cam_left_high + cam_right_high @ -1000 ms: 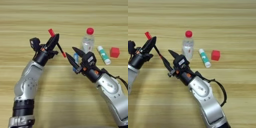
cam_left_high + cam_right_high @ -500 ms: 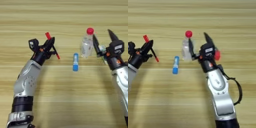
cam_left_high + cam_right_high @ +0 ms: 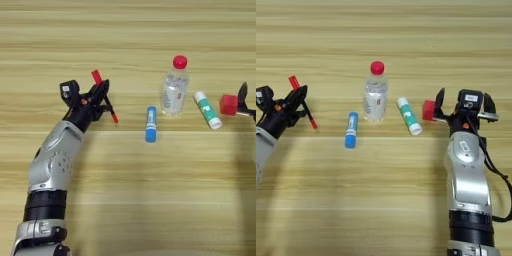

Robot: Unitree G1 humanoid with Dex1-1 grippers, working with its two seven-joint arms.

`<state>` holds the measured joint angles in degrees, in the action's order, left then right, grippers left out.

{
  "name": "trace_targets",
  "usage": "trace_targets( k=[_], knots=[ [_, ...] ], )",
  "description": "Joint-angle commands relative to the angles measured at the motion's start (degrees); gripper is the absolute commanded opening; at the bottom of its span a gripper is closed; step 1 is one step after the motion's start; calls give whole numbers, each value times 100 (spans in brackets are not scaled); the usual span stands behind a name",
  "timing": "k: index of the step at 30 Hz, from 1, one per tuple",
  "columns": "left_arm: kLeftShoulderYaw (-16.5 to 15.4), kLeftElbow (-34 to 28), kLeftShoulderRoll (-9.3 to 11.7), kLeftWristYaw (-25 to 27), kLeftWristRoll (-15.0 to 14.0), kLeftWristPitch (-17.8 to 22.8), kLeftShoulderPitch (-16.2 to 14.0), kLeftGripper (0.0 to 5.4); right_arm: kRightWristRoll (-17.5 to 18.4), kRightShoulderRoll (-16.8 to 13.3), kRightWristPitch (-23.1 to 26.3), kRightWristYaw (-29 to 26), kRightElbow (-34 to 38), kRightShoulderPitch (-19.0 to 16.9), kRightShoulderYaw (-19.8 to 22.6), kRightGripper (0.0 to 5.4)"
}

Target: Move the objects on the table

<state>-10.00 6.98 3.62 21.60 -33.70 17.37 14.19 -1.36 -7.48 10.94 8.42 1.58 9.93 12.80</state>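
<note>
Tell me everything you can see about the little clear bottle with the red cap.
The small clear bottle stands upright on the wooden table, near the middle of the row of things. It looks like thin see-through plastic with a ribbed body, a pale printed label around it and a red screw cap on top, shut. The blue-and-white tube lies to its left and the green-and-white tube to its right, both apart from it. Neither gripper touches it.

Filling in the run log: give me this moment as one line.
left gripper: shut on thin red pen | right gripper: open, beside small red cube | clear plastic bottle: upright, between blue-and-white tube and green-and-white tube
</note>
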Motion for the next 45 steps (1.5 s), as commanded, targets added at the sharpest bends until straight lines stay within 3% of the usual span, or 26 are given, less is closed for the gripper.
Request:
trace_targets(
  k=[1,8,11,13,17,20,30,32,45],
  knots=[
    [9,80,83,-68,139,126,51,46,40,-60,70,-48,-409,241,-3,540],
    [-11,238,194,-228,256,437,62,46,40,18,-24,-90,-638,262,-151,540],
    [57,426,315,-325,472,568,50,46,37,64,-17,-78,-575,242,-190,540],
    [186,644,437,-423,860,402,59,46,34,94,-31,-65,-558,235,-202,540],
    [661,1085,719,-631,1951,-322,85,46,15,115,-66,-66,-614,238,-235,540],
    [795,1352,682,-662,2264,-622,103,46,8,114,-82,-81,-630,236,-253,540],
    [714,1729,586,-678,2313,-694,173,46,14,130,-94,-116,-666,211,-307,540],
    [691,1755,598,-744,2354,-683,189,95,15,132,-92,-122,-667,206,-326,540],
    [672,1764,593,-831,2451,-748,207,230,17,139,-78,-134,-612,152,-382,540]
  ],
)
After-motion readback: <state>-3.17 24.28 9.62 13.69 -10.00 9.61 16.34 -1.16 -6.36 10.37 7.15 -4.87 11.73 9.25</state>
